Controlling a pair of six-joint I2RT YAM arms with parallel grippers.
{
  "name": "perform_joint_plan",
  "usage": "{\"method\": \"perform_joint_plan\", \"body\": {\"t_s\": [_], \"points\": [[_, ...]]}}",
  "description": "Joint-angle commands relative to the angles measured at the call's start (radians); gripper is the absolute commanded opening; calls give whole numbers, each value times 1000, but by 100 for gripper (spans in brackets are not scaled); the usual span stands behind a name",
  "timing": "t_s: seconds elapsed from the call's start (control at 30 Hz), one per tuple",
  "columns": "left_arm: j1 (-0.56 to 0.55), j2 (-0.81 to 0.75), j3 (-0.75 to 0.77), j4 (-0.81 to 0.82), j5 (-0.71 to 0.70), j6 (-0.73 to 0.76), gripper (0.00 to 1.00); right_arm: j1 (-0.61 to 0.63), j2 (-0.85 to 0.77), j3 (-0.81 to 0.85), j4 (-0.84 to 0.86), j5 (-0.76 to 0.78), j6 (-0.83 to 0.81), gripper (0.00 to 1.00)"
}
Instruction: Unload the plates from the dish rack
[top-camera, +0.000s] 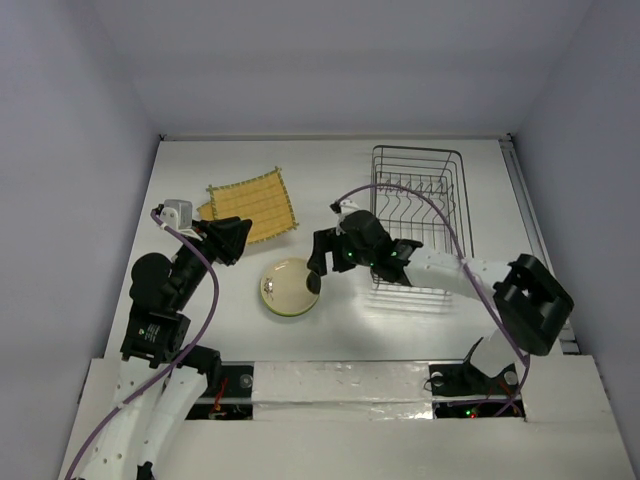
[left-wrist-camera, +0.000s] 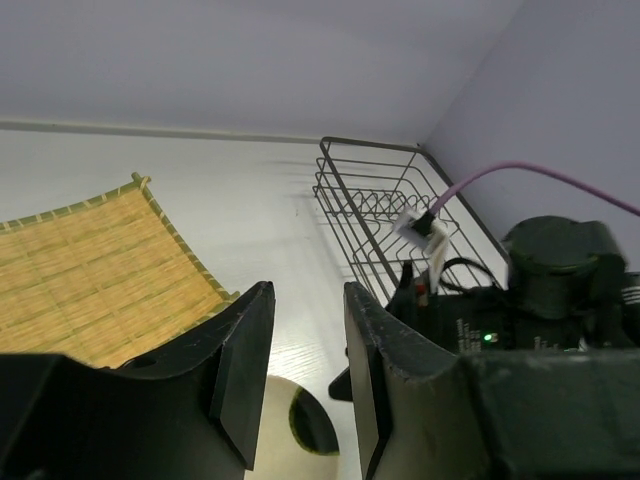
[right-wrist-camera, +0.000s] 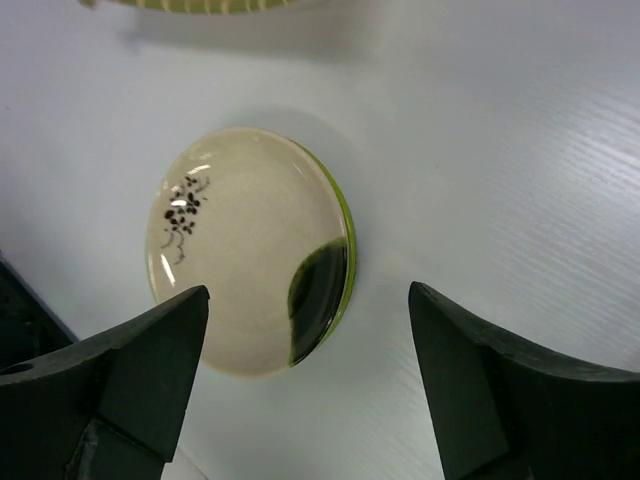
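Observation:
The cream round plate (top-camera: 289, 287) with a dark green patch lies flat on the table left of the wire dish rack (top-camera: 415, 215). In the right wrist view my right gripper (right-wrist-camera: 308, 295) stands wide open just above the cream plate's (right-wrist-camera: 240, 250) right rim, gripping nothing. Two yellow grid-patterned plates (top-camera: 250, 205) lie stacked at the back left. My left gripper (top-camera: 238, 238) hovers by their near edge. Its fingers (left-wrist-camera: 240, 360) stand apart with nothing between them. Only wire shows in the rack (left-wrist-camera: 370, 190).
The right arm (left-wrist-camera: 540, 290) with its purple cable (top-camera: 440, 215) reaches across in front of the rack. White walls close the table at the back and sides. The yellow plates (left-wrist-camera: 90, 270) fill the left of the left wrist view.

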Motion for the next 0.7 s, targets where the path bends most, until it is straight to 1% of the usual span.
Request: {"method": "perform_joint_plan", "body": {"t_s": [0.0, 0.03, 0.07, 0.1, 0.13, 0.17, 0.2, 0.27, 0.3, 0.33, 0.37, 0.4, 0.43, 0.47, 0.5, 0.53, 0.57, 0.6, 0.63, 0.67], "points": [[6, 2, 31, 48, 6, 1, 31, 12, -119, 34, -6, 110, -28, 85], [6, 0, 31, 48, 7, 1, 33, 12, -146, 28, -3, 128, -29, 80], [6, 0, 31, 48, 7, 1, 35, 21, -220, 17, 9, 153, -28, 75], [6, 0, 31, 48, 6, 3, 37, 21, -266, 0, 29, 189, -29, 66], [6, -2, 31, 48, 9, 1, 41, 21, -315, -33, 69, 197, -29, 32], [6, -3, 31, 50, 10, 1, 44, 21, -419, -47, 84, 208, -29, 13], [6, -3, 32, 51, 13, 0, 46, 21, -471, -61, 98, 240, -31, 1], [6, -5, 32, 54, 23, 0, 51, 21, -574, -93, 121, 277, -43, 0], [6, -3, 32, 56, 29, 0, 52, 21, -672, -101, 121, 326, -61, 0], [6, -6, 32, 57, 44, 0, 55, 21, -720, -106, 115, 355, -69, 0], [6, -6, 32, 60, 49, 0, 57, 21, -764, -112, 112, 386, -80, 5], [6, -6, 32, 60, 50, -2, 58, 21, -810, -126, 109, 461, -103, 11], [6, -6, 32, 62, 49, -3, 60, 21, -896, -133, 100, 505, -111, 21], [6, -8, 34, 60, 47, -5, 61, 21, -936, -141, 97, 547, -118, 44], [6, -8, 34, 60, 46, -5, 62, 21, -973, -161, 95, 634, -134, 57], [6, -11, 32, 62, 46, -6, 63, 21, -1040, -173, 89, 680, -134, 80], [6, -11, 31, 63, 44, -8, 64, 21, -1068, -184, 86, 719, -135, 89], [6, -9, 31, 65, 43, -9, 64, 21, -1091, -196, 83, 786, -137, 95], [6, -9, 31, 66, 44, -11, 64, 21, -1108, -213, 65, 815, -131, 100], [6, -8, 29, 68, 47, -11, 65, 21, -1134, -222, 54, 838, -120, 100]]}}
